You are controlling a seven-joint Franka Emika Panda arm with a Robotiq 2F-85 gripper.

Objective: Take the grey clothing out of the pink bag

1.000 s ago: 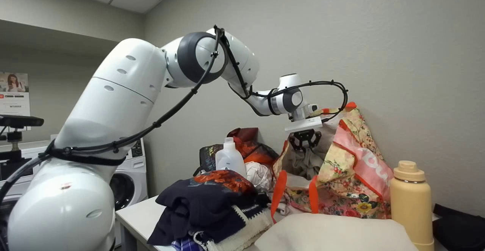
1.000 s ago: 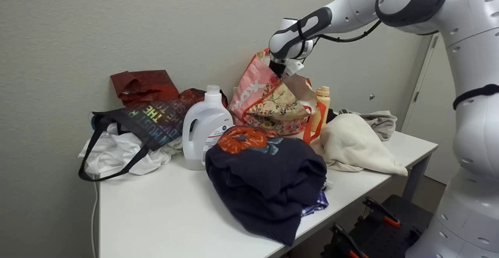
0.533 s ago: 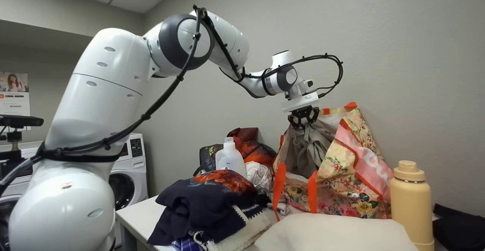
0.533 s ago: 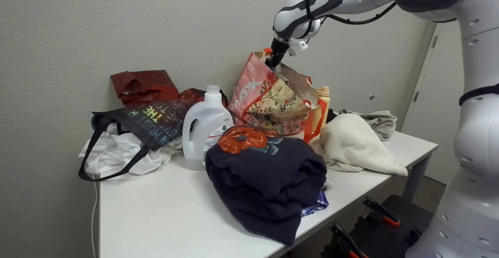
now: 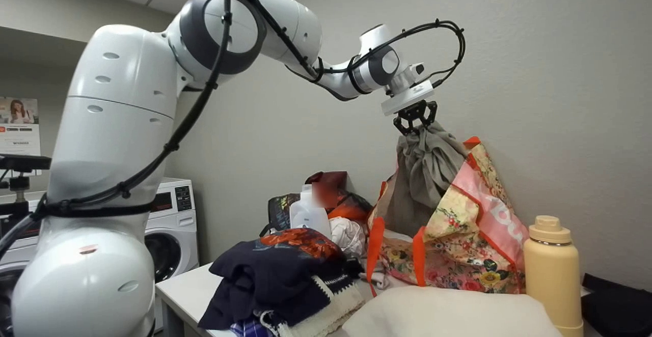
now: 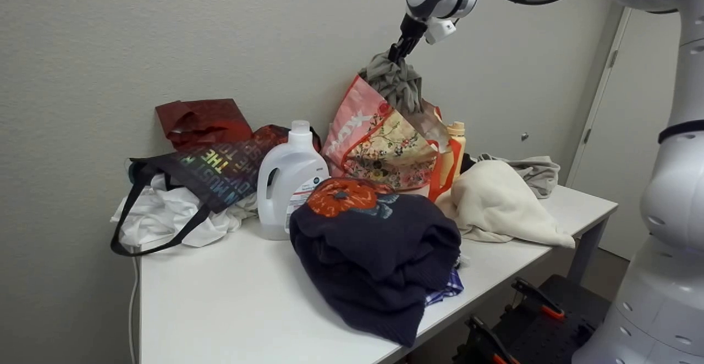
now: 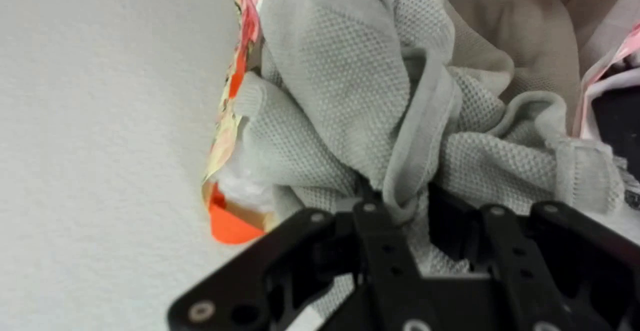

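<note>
Higher than half a second before, the black two-fingered gripper [image 5: 416,128] had drawn the top of the limp, grey-olive fabric clothing [image 5: 425,171] up over the rim of the crinkly, red-handled, pink-and-yellow floral plastic bag [image 5: 454,227]. In an exterior view, the gripper hung tilted over the bag's mouth, its fingertips sunk in the clothing's gathered top; from that pinch the soft folds fell in a widening drape, the lower part inside the bag. Near the bag stood an upright cream-yellow bottle [image 5: 552,276]. In an exterior view, the gripper reached in from the upper right, and the bunched clothing rose over the bag's edge; a translucent white plastic jug [image 6: 292,180] and an orange-flowered dark navy clothing pile [image 6: 379,254] sat on the white table [image 6: 220,298]. In the wrist view, the black fingers [image 7: 382,236] were nearly together, only a thick pinch of the textured fabric between them, and loose folds bulged around their tips.
</note>
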